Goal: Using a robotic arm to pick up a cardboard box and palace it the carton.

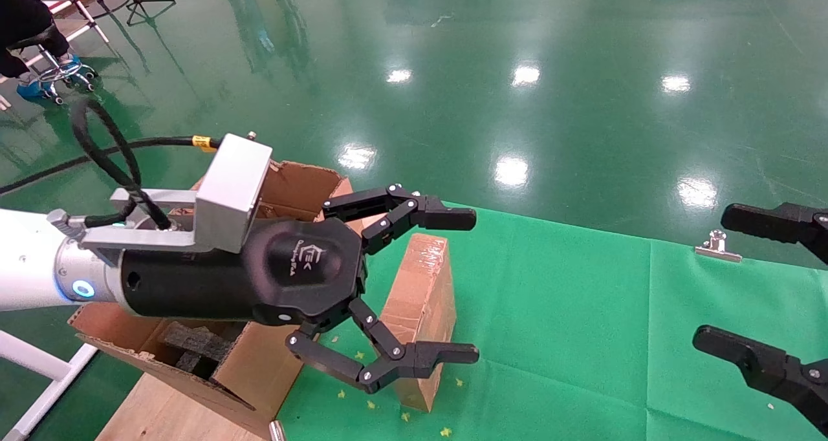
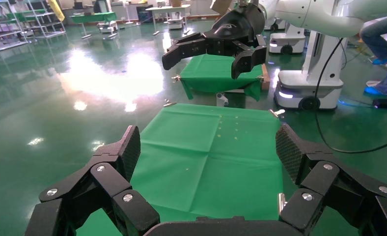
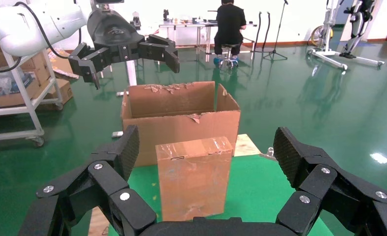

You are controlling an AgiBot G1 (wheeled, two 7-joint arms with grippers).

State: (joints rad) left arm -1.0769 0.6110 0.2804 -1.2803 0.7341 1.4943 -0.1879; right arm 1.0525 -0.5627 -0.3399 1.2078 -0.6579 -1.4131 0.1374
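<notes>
The cardboard box [image 1: 420,299], slim and tape-wrapped, stands upright on the green cloth [image 1: 582,337] just beside the carton [image 1: 259,376]. The carton's flaps are up and black foam [image 1: 194,347] shows inside. My left gripper [image 1: 467,286], on the white robotic arm, is open and empty. It hangs in the air above the carton and box, apart from both, as the right wrist view [image 3: 132,64] shows. The left wrist view shows no box between its pads [image 2: 132,147]. My right gripper [image 1: 715,278] is open and empty, at the table's right, facing the box [image 3: 194,177] and carton [image 3: 181,115].
A metal clip [image 1: 718,246] holds the cloth's far edge. The carton rests on a wooden board [image 1: 168,408] at the table's left. A person sits on a stool [image 1: 39,40] far left. A white frame [image 1: 39,363] stands beside the table.
</notes>
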